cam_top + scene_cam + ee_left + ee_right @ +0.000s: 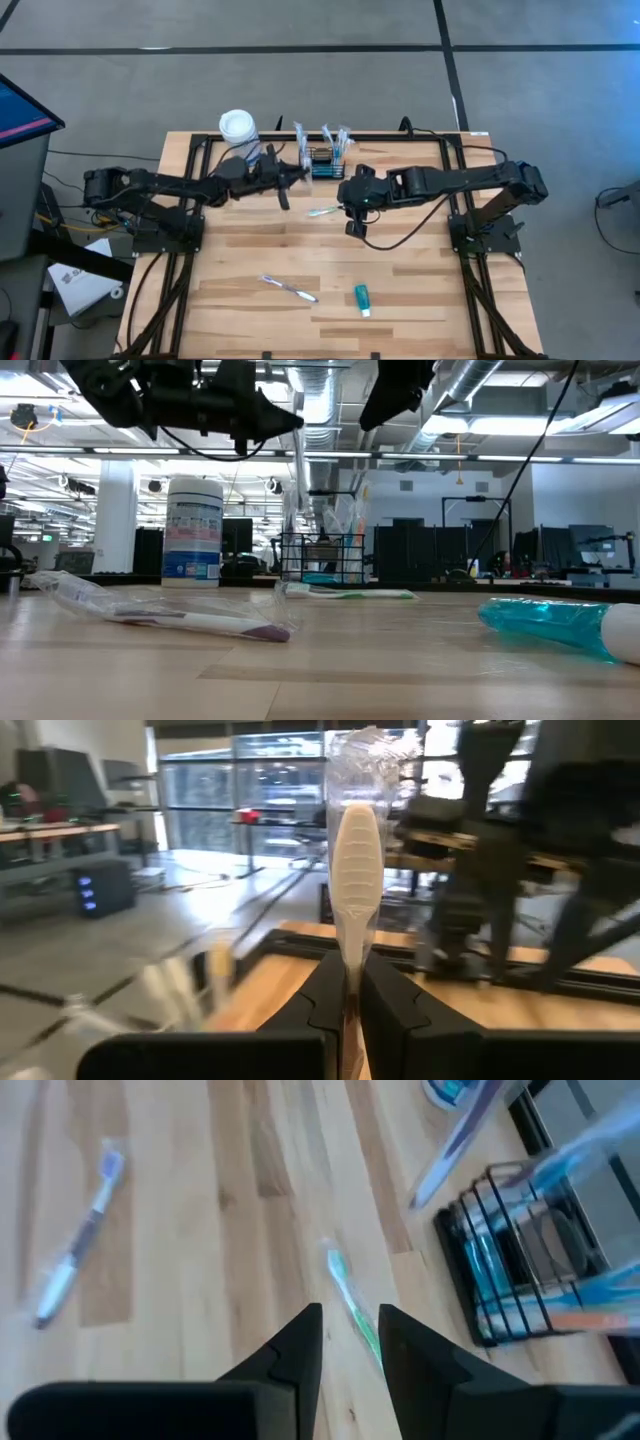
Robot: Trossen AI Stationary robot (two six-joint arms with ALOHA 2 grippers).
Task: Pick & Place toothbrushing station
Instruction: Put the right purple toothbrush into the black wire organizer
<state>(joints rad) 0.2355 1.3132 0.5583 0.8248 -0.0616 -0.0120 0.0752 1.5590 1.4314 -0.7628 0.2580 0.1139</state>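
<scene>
Left claw (290,180) grips a wrapped toothbrush (352,870) at nine o'clock of the basket (326,162) at the tabletop's (420,300) twelve o'clock edge, needing lowering in; right claw (352,222) hovers slightly parted.

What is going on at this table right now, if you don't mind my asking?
The left gripper is shut on a wrapped toothbrush, holding it beside the black wire basket at the table's back. The right gripper hovers open over a green toothbrush lying on the table.

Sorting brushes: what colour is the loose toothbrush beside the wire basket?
Green and white toothbrush, clearest in the right wrist view.
</scene>
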